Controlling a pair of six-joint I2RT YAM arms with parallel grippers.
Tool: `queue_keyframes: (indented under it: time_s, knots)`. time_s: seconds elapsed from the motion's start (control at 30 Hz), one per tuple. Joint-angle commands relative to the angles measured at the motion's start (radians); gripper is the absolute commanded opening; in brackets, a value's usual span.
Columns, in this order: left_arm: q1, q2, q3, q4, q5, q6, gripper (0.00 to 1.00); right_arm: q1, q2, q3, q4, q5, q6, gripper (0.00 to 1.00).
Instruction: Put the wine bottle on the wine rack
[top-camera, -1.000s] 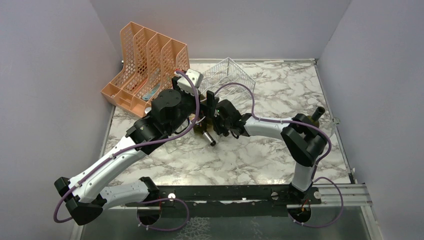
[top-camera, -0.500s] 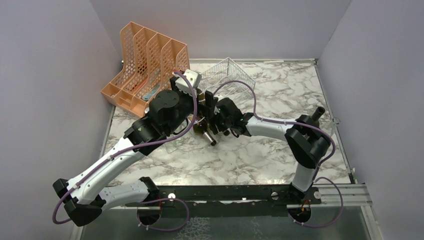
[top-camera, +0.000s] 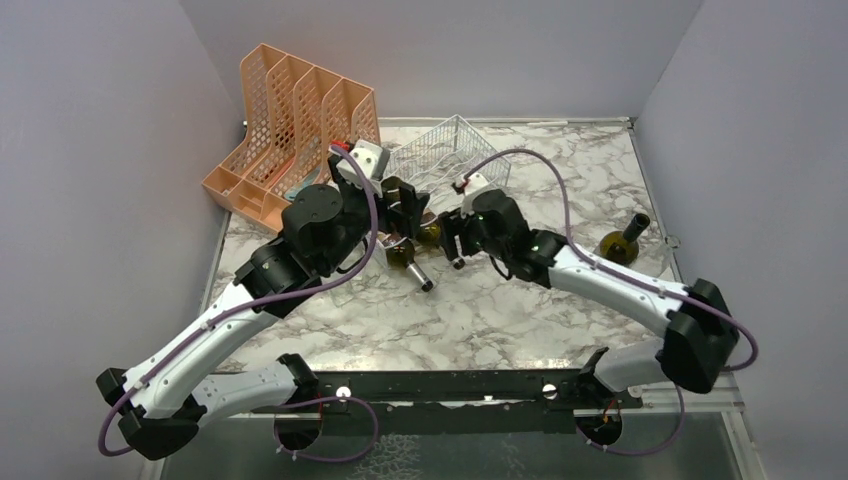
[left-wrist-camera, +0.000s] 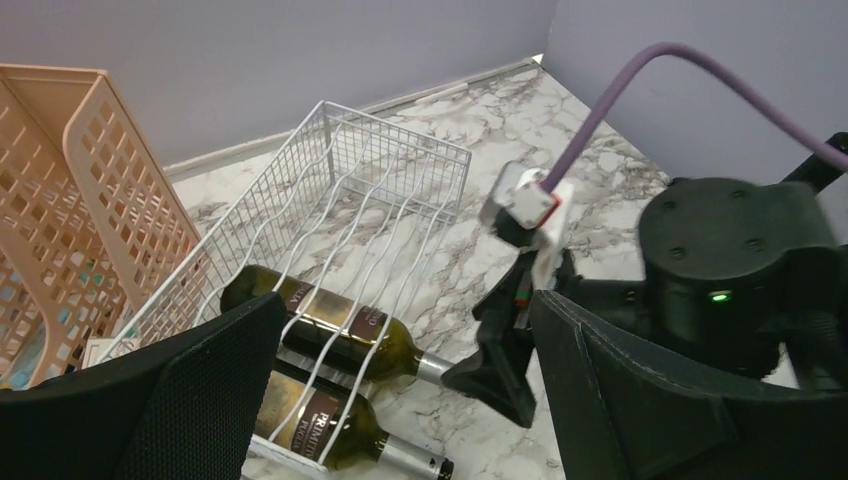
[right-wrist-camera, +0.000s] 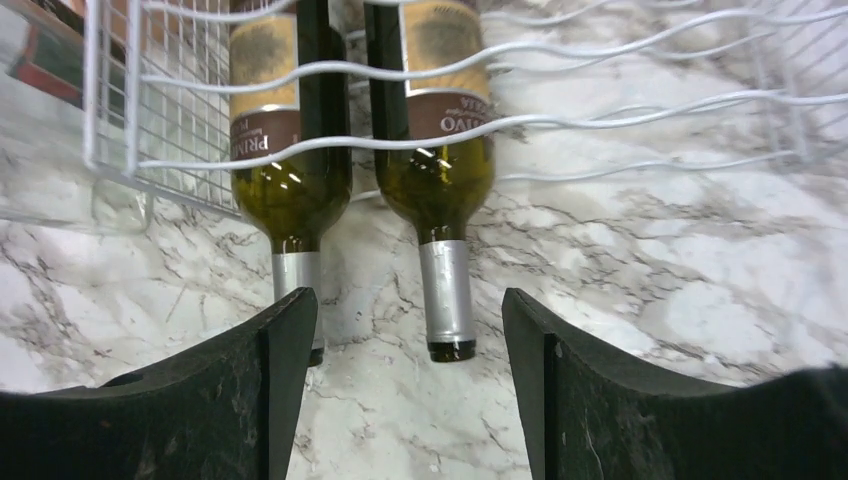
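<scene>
- The wine bottle (right-wrist-camera: 437, 150) is lying in a cradle of the wine rack (left-wrist-camera: 385, 150), just beside a second bottle (right-wrist-camera: 295, 150). Both necks are projecting past the rack's front wire over the counter (top-camera: 520, 310).
- The right hand (right-wrist-camera: 408, 300) is standing spread, with both fingers well above the wine bottle's neck and touching neither side.
- Any sideways drift during a withdrawal is unlikely to knock a finger against that neck. Such a knock could roll the bottle or drag it out of its cradle.
- One right-hand finger is sitting well above the second bottle's neck, so that bottle is facing the same low risk.
- The left hand (left-wrist-camera: 405, 330) is hovering fully spread near the rack's front edge, close to the right hand. Crossing paths here is risking a collision between the two arms.
- The rack looks like light wire, so a bump may push it across the counter.
- A third bottle (top-camera: 615, 243) is resting on the counter, well apart to the right.
</scene>
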Motion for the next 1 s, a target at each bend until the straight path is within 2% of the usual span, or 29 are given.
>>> queue_keyframes:
  time_s: [0.0, 0.2, 0.4, 0.5, 0.6, 0.67, 0.77, 0.87, 0.97]
  knots:
    - [-0.003, -0.054, 0.005, -0.001, -0.015, 0.005, 0.99, 0.004, -0.182, 0.007, -0.147, 0.173, 0.029, 0.71]
    - [-0.002, -0.096, -0.042, 0.008, -0.002, 0.004, 0.99, 0.003, -0.344, 0.09, -0.309, 0.441, 0.014, 0.71]
    - [-0.002, -0.133, -0.114, 0.051, 0.002, 0.004, 0.99, 0.001, -0.384, 0.213, -0.485, 0.732, 0.01, 0.72]
    - [-0.001, -0.133, -0.142, 0.079, 0.032, -0.005, 0.99, -0.009, -0.39, 0.262, -0.524, 0.845, 0.003, 0.74]
    - [-0.003, -0.118, -0.16, 0.103, 0.066, -0.01, 0.99, -0.045, -0.401, 0.276, -0.492, 0.922, -0.061, 0.78]
    - [-0.001, -0.095, -0.16, 0.109, 0.078, -0.009, 0.99, -0.101, -0.411, 0.267, -0.432, 0.93, -0.125, 0.79]
    - [-0.003, -0.067, -0.161, 0.12, 0.08, -0.006, 0.99, -0.26, -0.422, 0.246, -0.358, 0.849, -0.182, 0.81]
    - [-0.002, -0.044, -0.16, 0.127, 0.094, -0.008, 0.99, -0.428, -0.411, 0.249, -0.365, 0.747, -0.154, 0.81]
    - [-0.002, -0.035, -0.162, 0.13, 0.109, -0.008, 0.99, -0.536, -0.384, 0.239, -0.409, 0.705, -0.077, 0.81]
